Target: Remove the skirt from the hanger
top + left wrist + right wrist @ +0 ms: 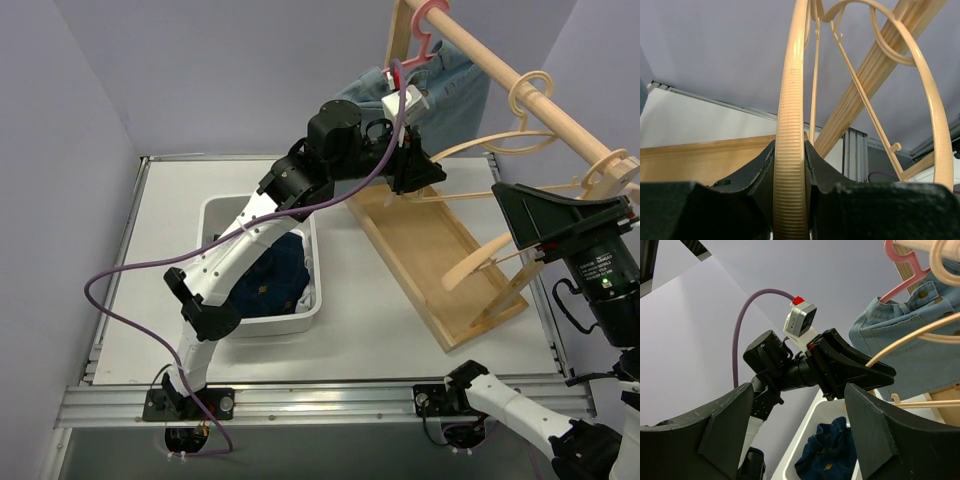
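On the left we are seeing a white bin (290, 322) with a dark blue denim piece (270, 280) lying inside; next, our left gripper (415, 172) is pinching a bare cream hanger (790, 125) tight between its jaws; behind it the light blue skirt (455, 85) is hanging on a pink hanger (425, 35) at the far end of the wooden rail (530, 90); far right, our right gripper (799, 390) is hovering, jaws spread wide, holding nothing; we think we are moving the bare hanger aside; next we should let go and grab the skirt's waist.
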Controlling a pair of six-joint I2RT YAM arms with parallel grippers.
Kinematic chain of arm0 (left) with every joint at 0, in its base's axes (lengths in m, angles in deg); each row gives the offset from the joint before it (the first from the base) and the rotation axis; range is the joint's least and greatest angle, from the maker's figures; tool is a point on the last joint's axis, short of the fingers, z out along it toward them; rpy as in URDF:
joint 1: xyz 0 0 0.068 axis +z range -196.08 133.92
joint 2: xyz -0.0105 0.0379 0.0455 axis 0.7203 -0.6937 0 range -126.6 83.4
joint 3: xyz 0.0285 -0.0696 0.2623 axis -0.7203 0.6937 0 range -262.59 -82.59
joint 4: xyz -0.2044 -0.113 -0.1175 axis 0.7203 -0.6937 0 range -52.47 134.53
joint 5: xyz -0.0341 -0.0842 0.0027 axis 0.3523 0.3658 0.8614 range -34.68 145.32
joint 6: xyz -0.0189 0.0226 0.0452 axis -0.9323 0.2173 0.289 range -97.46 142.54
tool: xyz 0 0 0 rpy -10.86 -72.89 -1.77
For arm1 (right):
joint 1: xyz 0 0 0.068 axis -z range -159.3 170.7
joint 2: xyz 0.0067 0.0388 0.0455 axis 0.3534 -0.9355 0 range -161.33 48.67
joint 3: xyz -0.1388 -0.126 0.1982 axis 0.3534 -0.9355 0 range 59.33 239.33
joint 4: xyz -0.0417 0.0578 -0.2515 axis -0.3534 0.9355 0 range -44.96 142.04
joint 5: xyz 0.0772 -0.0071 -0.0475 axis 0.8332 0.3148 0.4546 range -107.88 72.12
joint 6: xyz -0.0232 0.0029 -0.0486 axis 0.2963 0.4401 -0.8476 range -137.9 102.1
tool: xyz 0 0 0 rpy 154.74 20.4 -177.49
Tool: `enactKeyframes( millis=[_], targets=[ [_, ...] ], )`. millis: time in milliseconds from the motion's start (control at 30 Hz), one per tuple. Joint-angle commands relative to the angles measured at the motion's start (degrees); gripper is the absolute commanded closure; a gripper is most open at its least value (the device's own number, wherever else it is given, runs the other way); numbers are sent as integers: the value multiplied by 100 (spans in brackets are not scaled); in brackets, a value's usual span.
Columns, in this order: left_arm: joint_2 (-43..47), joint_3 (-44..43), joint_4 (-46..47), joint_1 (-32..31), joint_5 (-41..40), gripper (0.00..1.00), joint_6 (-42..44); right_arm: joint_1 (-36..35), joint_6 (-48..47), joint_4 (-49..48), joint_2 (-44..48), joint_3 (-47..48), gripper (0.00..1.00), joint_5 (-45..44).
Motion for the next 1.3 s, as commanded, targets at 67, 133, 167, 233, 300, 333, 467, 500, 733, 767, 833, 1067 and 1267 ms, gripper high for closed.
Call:
enactKeyframes(
  millis=[67, 133, 167, 233, 300, 333, 467, 500, 733, 767, 833, 1067, 1267],
  targets=[
    [-95, -128, 101, -16, 248, 87, 163, -31, -61, -40, 98, 43, 31, -222],
    [-7, -58, -163, -8, 47, 53, 383, -31, -53, -31, 27, -10, 31, -230],
    [167, 134, -216, -7, -50, 47, 619, -31, -26, -101, 10, -71, 31, -213],
    [414, 442, -243, 1, -365, 26, 884, -31, -9, -198, -17, -282, 31, -117],
    [862, 934, -234, 54, -621, 6, 1306, -22, -9, -277, -78, -414, 31, -81],
    [1003, 1084, -217, 106, -875, 6, 1429, -31, 9, -286, -104, -441, 31, -38],
    [1601, 1612, 21, 755, -1116, 6, 1878, -13, 35, -356, -201, -485, 30, 24],
    [1619, 1578, 73, 1001, -958, 6, 1835, -13, 70, -374, -193, -502, 30, 7],
    [1400, 1429, 864, 2804, 71, 6, 1114, -13, 88, -444, -219, -669, 30, -169],
    [1191, 1315, 873, 3031, 211, 6, 1027, -13, 79, -444, -245, -669, 30, -186],
    [953, 982, 847, 3191, 484, 6, 790, -22, 79, -444, -315, -652, 30, -204],
    [197, 1068, 2102, 3341, 1864, 3, -70, -22, 44, -453, -412, -713, 30, -371],
    [-252, 1156, 3464, 3350, 2137, 0, -881, -22, 79, -348, -526, -599, 30, -406]
  ],
)
